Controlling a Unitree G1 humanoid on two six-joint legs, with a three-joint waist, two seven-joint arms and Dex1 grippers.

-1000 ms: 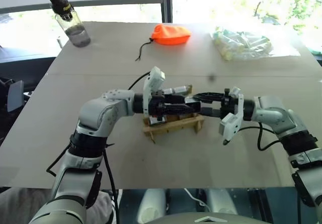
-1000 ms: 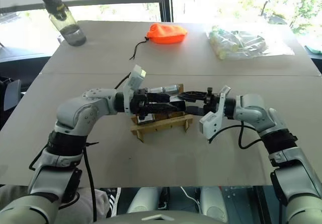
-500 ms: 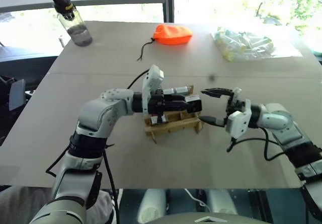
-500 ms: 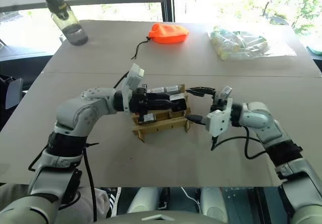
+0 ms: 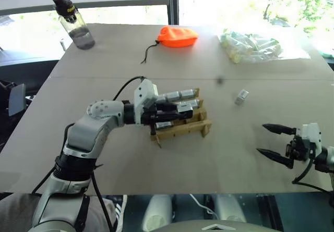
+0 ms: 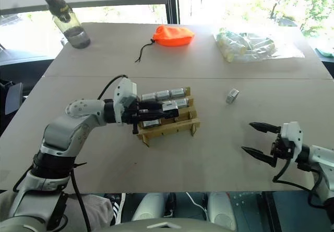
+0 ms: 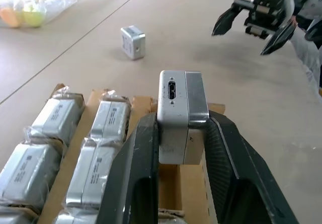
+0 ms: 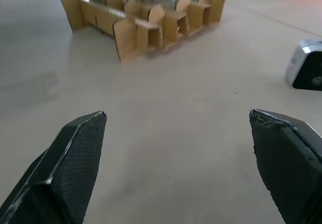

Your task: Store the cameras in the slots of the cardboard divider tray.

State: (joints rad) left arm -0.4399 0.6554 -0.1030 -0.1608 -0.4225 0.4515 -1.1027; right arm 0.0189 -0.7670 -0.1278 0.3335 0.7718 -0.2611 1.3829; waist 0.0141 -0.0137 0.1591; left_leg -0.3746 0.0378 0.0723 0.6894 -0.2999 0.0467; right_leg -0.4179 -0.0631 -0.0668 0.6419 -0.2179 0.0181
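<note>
Since the earlier frame, the right gripper (image 6: 257, 143) is standing withdrawn from the cardboard divider tray (image 5: 180, 129) toward 4 o'clock, its fingers spread wide and holding nothing; the left gripper (image 7: 173, 133) is pinching one camera (image 7: 181, 114) over the tray's near row; wrapped cameras (image 7: 53, 118) are filling the far slots; a loose camera (image 5: 241, 97) is lying on the table (image 5: 172, 164) at the tray's 2 o'clock, well apart.

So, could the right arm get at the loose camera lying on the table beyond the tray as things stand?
Probably yes. The right gripper has its jaws wide open and holds nothing, and the loose camera lies alone on bare table, apart from the cardboard divider tray, with nothing between them. Whether the arm stretches that far is uncertain.
</note>
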